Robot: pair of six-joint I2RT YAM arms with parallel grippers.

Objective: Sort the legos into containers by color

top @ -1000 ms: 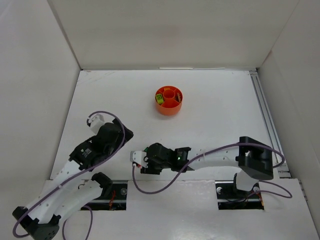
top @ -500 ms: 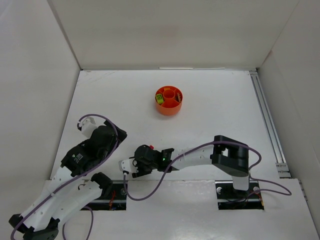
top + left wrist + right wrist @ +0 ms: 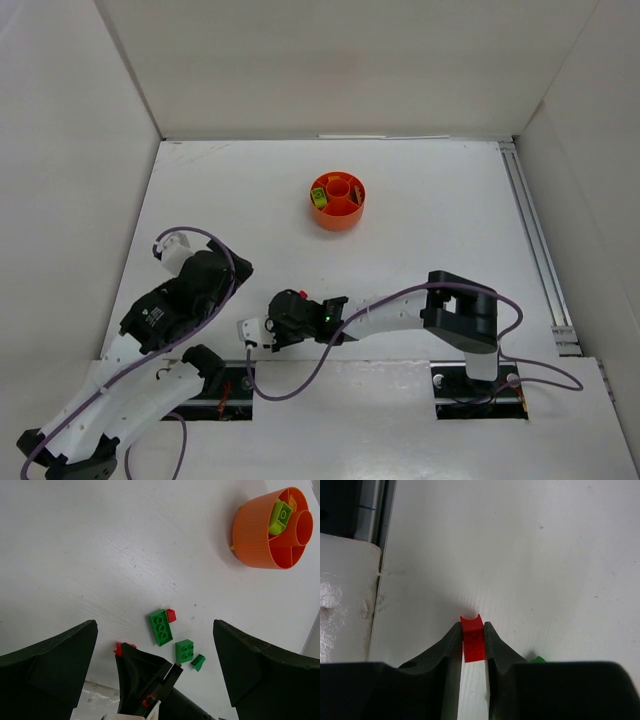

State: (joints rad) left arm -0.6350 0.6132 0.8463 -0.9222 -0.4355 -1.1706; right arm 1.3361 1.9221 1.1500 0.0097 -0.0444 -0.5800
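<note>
The orange dish (image 3: 337,201) stands mid-table. It shows in the left wrist view (image 3: 255,535) with a lime brick (image 3: 280,515) and a bit of yellow inside. My right gripper (image 3: 471,625) is shut on a red brick (image 3: 473,642) low over the table near the front edge. In the top view the right gripper (image 3: 272,325) points left. Next to it lie a long green brick (image 3: 160,627), a small red brick (image 3: 171,615), a square green brick (image 3: 184,650) and a small dark green piece (image 3: 198,661). My left gripper (image 3: 154,623) is open and empty above them.
The table's near edge with its metal rail (image 3: 370,510) lies just beside the right gripper. White walls enclose the table on three sides. A green sliver (image 3: 536,658) shows behind the right finger. The right arm's cable (image 3: 300,385) loops over the front ledge.
The right gripper has swung left and down, and the left arm has drawn back to the left. Over the last half second the right gripper has closed.
</note>
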